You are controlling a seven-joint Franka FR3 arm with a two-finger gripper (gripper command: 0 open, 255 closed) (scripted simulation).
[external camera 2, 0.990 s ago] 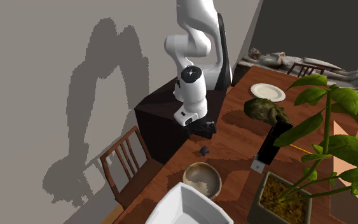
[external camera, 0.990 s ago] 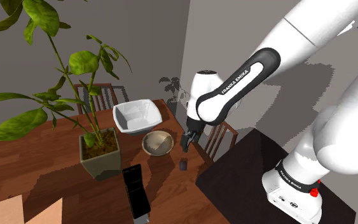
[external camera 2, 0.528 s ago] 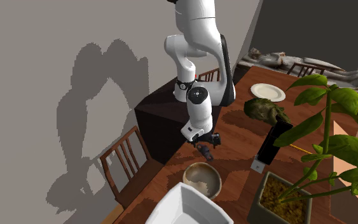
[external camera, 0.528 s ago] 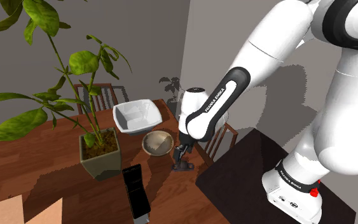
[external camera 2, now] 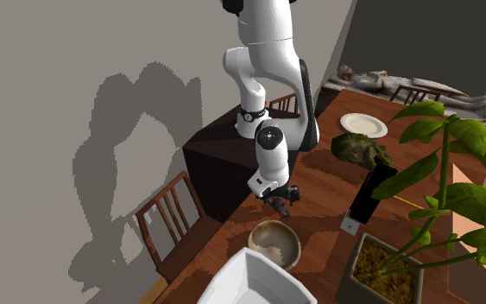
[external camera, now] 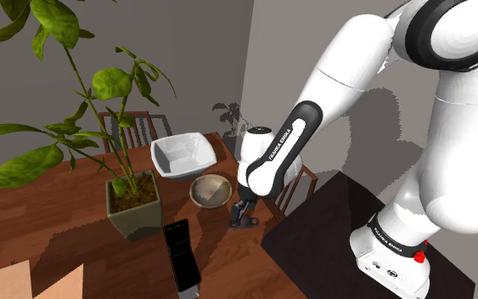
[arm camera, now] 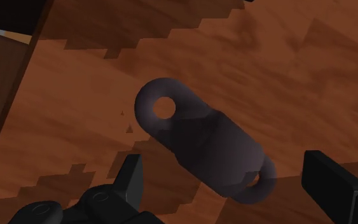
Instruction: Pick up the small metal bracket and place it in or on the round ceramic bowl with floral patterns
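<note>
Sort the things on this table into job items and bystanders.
Job: dark bracket; round bowl; end effector, open astride the bracket.
Lying about: potted plant; white square bowl; black rectangular object; white plate.

White lettering reading "FRANKA EMIKA" runs lengthwise along the dark band on the white arm's forearm [external camera: 281, 144] in the shoulder view, while the small dark marks on the arm's base [external camera: 386, 255], atop the stand [external camera: 313, 246], are too fine to read.
</note>
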